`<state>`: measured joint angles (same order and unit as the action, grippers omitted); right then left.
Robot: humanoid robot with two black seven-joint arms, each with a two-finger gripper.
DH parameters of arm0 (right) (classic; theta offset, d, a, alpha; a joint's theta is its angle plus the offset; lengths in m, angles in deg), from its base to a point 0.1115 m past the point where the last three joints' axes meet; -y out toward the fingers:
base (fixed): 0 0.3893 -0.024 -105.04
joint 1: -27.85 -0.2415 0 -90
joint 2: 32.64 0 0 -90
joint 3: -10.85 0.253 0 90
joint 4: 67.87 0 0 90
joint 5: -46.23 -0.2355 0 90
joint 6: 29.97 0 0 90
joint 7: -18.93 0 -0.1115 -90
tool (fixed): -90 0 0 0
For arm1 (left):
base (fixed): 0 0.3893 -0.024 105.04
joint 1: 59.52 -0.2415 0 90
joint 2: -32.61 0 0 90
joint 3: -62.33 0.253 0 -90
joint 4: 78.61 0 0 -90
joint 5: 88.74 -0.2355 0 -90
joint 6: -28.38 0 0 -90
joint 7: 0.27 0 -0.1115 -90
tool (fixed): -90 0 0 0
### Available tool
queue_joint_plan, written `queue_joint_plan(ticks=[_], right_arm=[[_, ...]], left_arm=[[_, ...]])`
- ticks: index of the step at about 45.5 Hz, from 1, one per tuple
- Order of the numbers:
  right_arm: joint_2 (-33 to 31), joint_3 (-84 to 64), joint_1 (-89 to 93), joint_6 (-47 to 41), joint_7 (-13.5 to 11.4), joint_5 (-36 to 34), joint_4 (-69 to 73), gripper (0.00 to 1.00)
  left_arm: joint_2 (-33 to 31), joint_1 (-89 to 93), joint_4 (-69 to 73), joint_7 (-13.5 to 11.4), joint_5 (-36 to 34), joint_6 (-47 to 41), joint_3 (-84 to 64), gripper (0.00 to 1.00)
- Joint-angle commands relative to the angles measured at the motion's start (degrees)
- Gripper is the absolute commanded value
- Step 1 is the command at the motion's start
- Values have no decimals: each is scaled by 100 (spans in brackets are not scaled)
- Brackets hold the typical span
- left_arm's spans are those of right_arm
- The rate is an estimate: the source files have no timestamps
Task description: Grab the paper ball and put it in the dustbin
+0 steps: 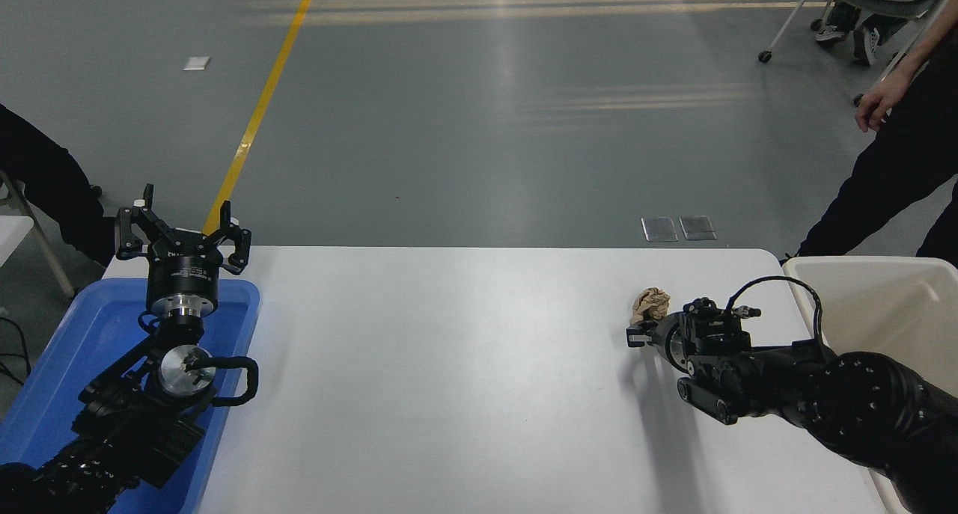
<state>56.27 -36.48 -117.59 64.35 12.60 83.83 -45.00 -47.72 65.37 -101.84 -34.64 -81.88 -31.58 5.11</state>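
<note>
One white table (464,364) carries the work, with one cream-white dustbin (883,304) against its right end and one shallow blue tray (60,364) at its left end. Two black arms reach in: the left gripper (182,233) stands upright over the tray's far end with its fingers spread wide and nothing between them, while the right gripper (638,333) lies low near the table's right end, pointing left; it is closed on one paper ball. The paper ball (650,303) sits on the table at the far side of that gripper's tip, held by it, a little way left of the dustbin. It looks very light, soft and crushable, with a rough, wrinkled surface unlikely to slip; a pinch across its lumpy middle should hold, as loose folds at the edge may simply pull out.
</note>
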Motion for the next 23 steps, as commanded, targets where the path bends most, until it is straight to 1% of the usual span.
queue_joint_plan(ticks=[1,3,15,19,23], right_arm=[[-427,-426,-572,-10,8,-15,560,0],[-568,-566,-791,8,8,-33,788,0],[-1912,-1498,-3067,34,8,-50,3064,0],[-2202,-1937,-4016,34,8,-50,3872,0],[-2317,-2429,-5009,26,26,-50,4707,0]], left_arm=[[0,0,3,9,0,1,0,99],[0,0,-6,9,0,1,0,99],[0,0,3,17,-9,10,0,99],[0,0,-6,17,-9,10,0,99],[0,-9,3,17,-9,10,0,99]])
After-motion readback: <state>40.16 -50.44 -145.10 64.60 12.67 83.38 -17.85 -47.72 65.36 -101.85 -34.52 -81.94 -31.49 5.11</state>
